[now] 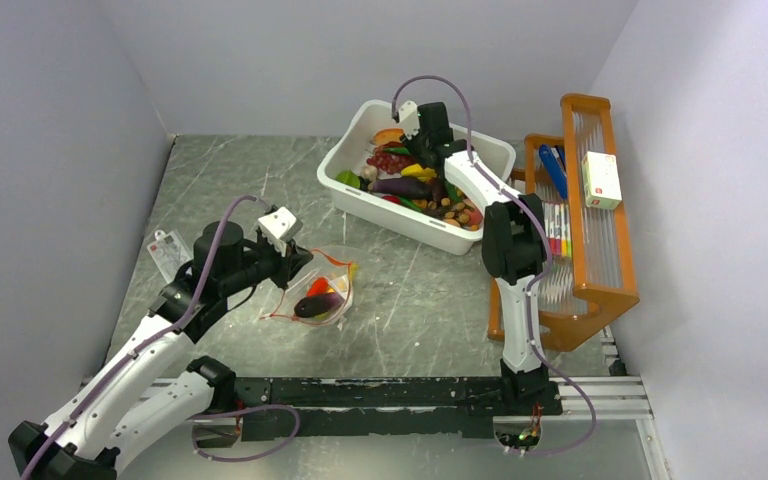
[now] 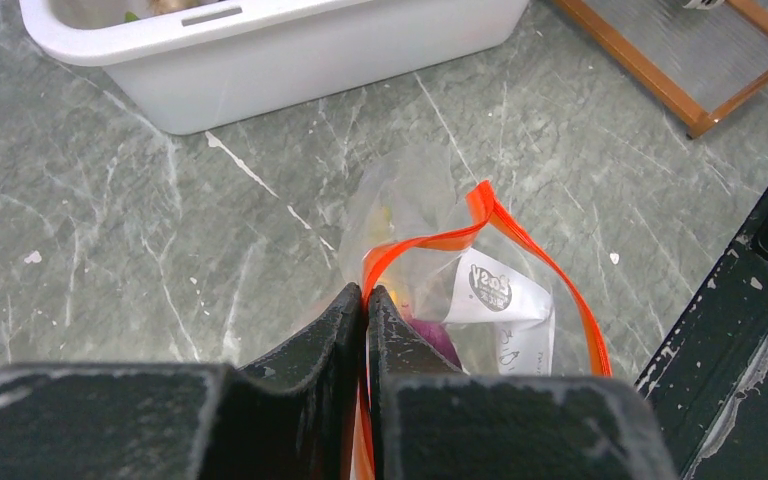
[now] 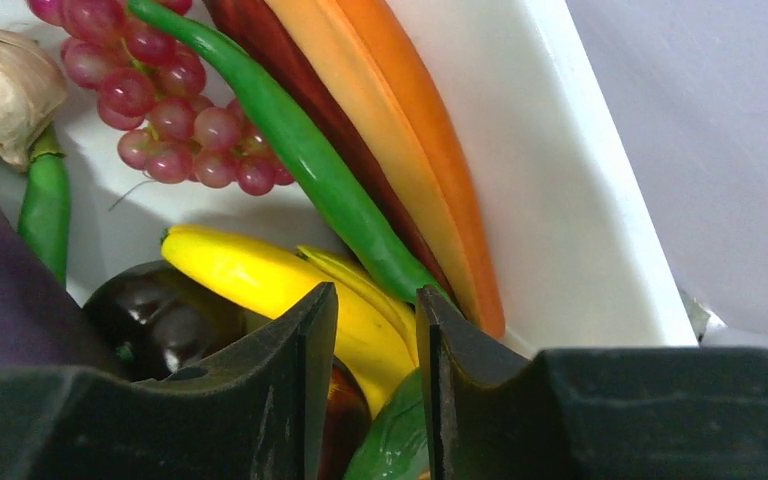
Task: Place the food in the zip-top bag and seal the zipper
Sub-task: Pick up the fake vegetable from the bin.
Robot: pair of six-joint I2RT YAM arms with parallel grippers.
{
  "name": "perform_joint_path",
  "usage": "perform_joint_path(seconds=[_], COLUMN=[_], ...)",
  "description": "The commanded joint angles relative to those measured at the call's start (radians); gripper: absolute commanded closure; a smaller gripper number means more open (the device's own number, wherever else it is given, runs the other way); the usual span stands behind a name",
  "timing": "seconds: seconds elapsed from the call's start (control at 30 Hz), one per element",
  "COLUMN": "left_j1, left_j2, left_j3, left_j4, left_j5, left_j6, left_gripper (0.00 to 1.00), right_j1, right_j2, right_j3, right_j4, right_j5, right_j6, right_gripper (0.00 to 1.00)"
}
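The clear zip-top bag (image 1: 332,270) lies on the marble table, left of centre, mouth open, white label (image 2: 495,295) inside. It holds a purple eggplant toy (image 1: 317,305) and a red-orange piece (image 1: 318,286). My left gripper (image 1: 295,262) is shut on the orange-red zipper (image 2: 480,215) at the mouth's edge; in the left wrist view the gripper (image 2: 365,295) pinches the strip. My right gripper (image 1: 428,160) is down in the white tub (image 1: 360,120) among the food. In the right wrist view its jaws (image 3: 377,295) stand narrowly apart above a yellow banana toy (image 3: 260,275).
In the tub lie red grapes (image 3: 160,110), a green bean (image 3: 300,150), an orange slice (image 3: 420,130) and a dark eggplant (image 3: 155,315). A wooden rack (image 1: 605,290) with markers (image 1: 558,230) and a white box (image 1: 600,180) stands at the right. A small tag (image 1: 167,250) lies at the left.
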Motion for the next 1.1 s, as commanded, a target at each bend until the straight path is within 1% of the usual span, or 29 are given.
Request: perform_joint_path(seconds=[0.0,0.27,0.43,0.57,0.77,0.9,1.07], left_j1=[0.006,0.006,0.005,0.005,0.005,0.005,0.005], left_j2=[0.0,0.016,0.011,0.012,0.013,0.007,0.003], left_j3=[0.006,0.008,0.006,0.006,0.006,0.005,0.004], left_j4=[0.031,0.026,0.028,0.027,0.026,0.027,0.024], left_j5=[-0.024,-0.028,-0.03,-0.029,-0.023,-0.025,-0.03], left_j6=[0.014,0.013,0.008,0.011,0.011,0.011,0.011], left_gripper=[0.93,0.93,0.93,0.93,0.93,0.93,0.93], right_j1=[-0.001,-0.001,-0.003,-0.003,-0.004,-0.004,-0.004], right_j2=[0.024,0.136,0.142,0.164,0.163,0.194,0.195], right_j3=[0.012,0.139,0.094,0.118,0.108,0.134,0.117], right_j4=[0.046,-0.02,0.075,0.071,0.088,0.069,0.075], right_j5=[-0.08,-0.079,0.009,0.047,0.05,0.056,0.031], right_j6=[-0.047,-0.081,-0.1,-0.114,-0.131,-0.133,-0.129], right_gripper=[0.65,0.66,0.65,0.64,0.61,0.61,0.62])
